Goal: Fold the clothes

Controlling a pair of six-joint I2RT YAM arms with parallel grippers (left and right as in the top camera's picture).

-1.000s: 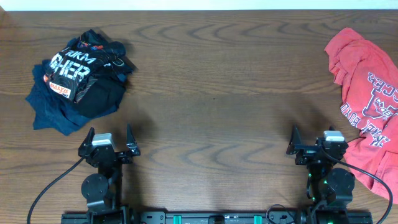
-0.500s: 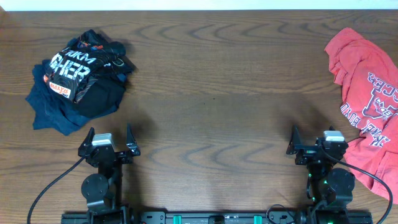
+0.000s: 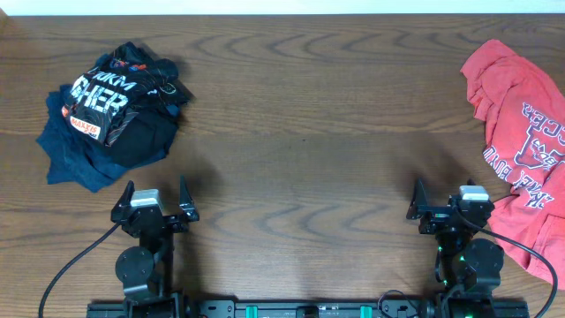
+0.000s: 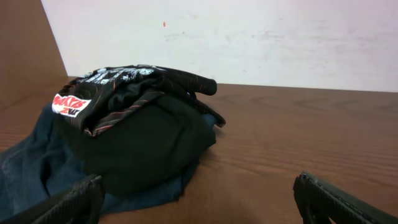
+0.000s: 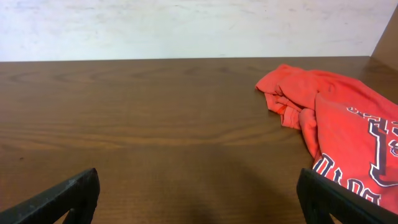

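While I watch the brown wooden table (image 3: 300,124) from above, my left gripper (image 3: 156,191) sits at the near edge with its fingers wide apart, nothing between them. My right gripper (image 3: 450,196) is spread wide too and holds nothing. The crumpled coral-red cotton T-shirt (image 3: 521,132) with a dark-and-white print lies at the right edge, just beside my right gripper. On the left, a bunched black garment with white letters (image 3: 119,102) lies on a navy blue garment (image 3: 66,150).

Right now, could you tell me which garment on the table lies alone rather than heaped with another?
The coral-red T-shirt, alone on the right; the black garment is heaped on the navy garment on the left.
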